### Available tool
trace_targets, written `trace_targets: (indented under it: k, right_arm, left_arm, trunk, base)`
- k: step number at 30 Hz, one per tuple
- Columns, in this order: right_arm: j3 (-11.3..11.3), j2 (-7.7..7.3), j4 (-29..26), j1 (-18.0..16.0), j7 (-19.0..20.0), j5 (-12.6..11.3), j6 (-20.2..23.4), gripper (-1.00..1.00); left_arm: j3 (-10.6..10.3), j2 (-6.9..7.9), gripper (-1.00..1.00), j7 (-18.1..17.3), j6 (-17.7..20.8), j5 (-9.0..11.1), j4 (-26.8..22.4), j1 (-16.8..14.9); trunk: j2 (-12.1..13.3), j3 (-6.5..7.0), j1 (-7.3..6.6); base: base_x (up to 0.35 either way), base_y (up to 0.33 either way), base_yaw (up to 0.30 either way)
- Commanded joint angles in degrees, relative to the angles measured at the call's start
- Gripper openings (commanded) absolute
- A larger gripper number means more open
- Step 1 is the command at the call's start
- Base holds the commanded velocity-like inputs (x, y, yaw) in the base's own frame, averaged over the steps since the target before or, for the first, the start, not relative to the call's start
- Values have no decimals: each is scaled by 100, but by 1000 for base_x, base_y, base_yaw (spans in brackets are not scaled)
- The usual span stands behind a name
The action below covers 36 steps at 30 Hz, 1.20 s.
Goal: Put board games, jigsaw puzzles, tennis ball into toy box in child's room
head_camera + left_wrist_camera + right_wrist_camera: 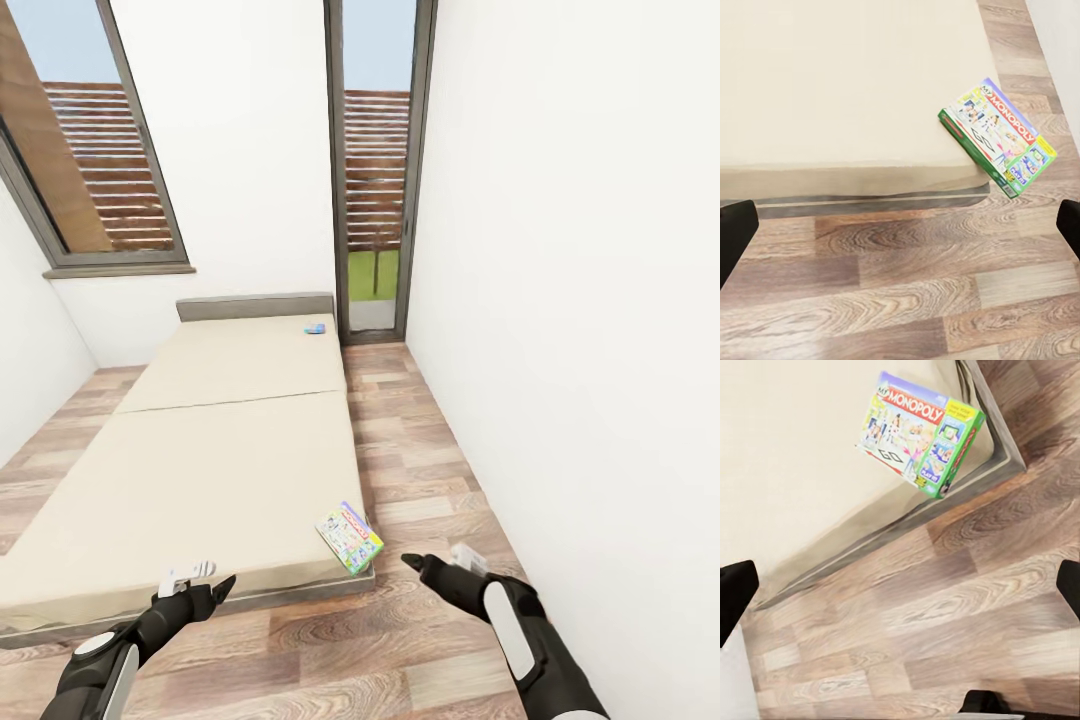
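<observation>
I'm looking into a bedroom in a home. A low bed (200, 470) with a plain beige mattress and a low grey headboard (255, 306) runs from my 11 o'clock toward 12. Wood-plank floor (420, 470) lies beside it and white walls close in. Tall grey-framed windows (378, 170) at 12 o'clock show a slatted fence outside. A Monopoly box (349, 537) on the mattress corner suggests, I think, a child's room.

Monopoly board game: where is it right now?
In the head view, the Monopoly board game lies on the bed, at its near right corner overhanging the edge, just ahead of the right gripper.
</observation>
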Motion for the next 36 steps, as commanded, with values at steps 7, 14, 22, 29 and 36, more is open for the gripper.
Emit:
trace_targets:
  k: [7,14,22,29,36]
  right_arm:
    - [-235,-227,386,-3,1031,-100,7,100]
    - [-615,-278,639,-12,1280,-127,-15,100]
    - [-723,-225,683,-14,1326,-127,-34,100]
    - [-732,-213,689,-14,1337,-124,-40,100]
    - [-721,-198,688,-14,1316,-122,-356,100]
  left_arm:
    - [12,-2,100,-36,56,4,-17,-5]
    - [12,-1,100,-55,288,7,-361,-5]
    - [11,-74,100,-220,1587,12,-1039,-5]
    - [45,-68,100,-630,2538,15,-1343,-12]
    - [106,-36,100,-1068,3289,13,-1604,-37]
  trunk:
    - [-12,-12,3]
    - [-12,-12,3]
    - [-12,-12,3]
    - [-12,-12,3]
    - [-52,-30,25]
  base:
    - [24,1,0]
    - [40,0,0]
    - [5,0,0]
    - [0,0,0]
    - [0,0,0]
